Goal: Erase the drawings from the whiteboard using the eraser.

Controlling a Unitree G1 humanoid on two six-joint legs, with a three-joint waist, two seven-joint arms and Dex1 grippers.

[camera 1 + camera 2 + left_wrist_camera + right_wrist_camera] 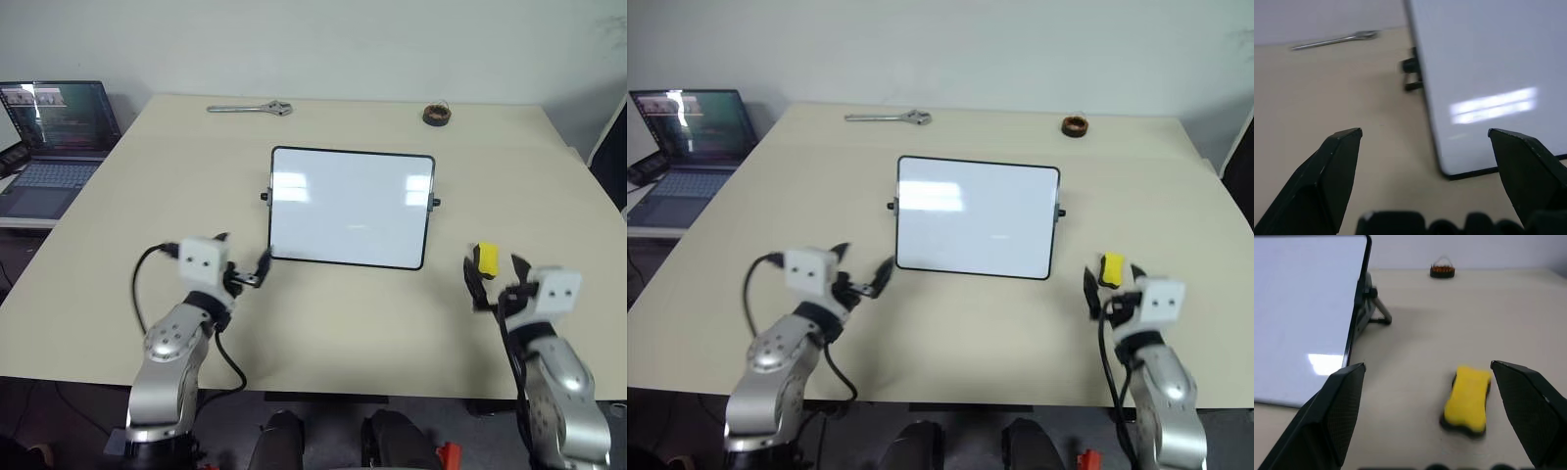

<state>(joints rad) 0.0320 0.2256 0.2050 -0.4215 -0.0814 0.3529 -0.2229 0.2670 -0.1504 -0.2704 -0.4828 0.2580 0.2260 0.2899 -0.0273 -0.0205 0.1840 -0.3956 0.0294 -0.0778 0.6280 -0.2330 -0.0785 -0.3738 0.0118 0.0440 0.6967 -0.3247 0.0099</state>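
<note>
Ahead of right pincer (493, 279), eraser (487, 258) in plain view.

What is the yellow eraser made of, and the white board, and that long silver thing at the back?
The eraser looks like soft yellow foam or plastic, matte, with a dark pad underneath. The whiteboard looks glossy and smooth, since it reflects the ceiling lights, with a black, probably plastic frame. The wrench looks like bare metal, silvery grey.

whiteboard (351, 206): shiny, smooth | worktop (147, 186): dull, smooth, beige | wrench (251, 109): shiny metal | eraser (1467, 399): soft-looking yellow top
</note>
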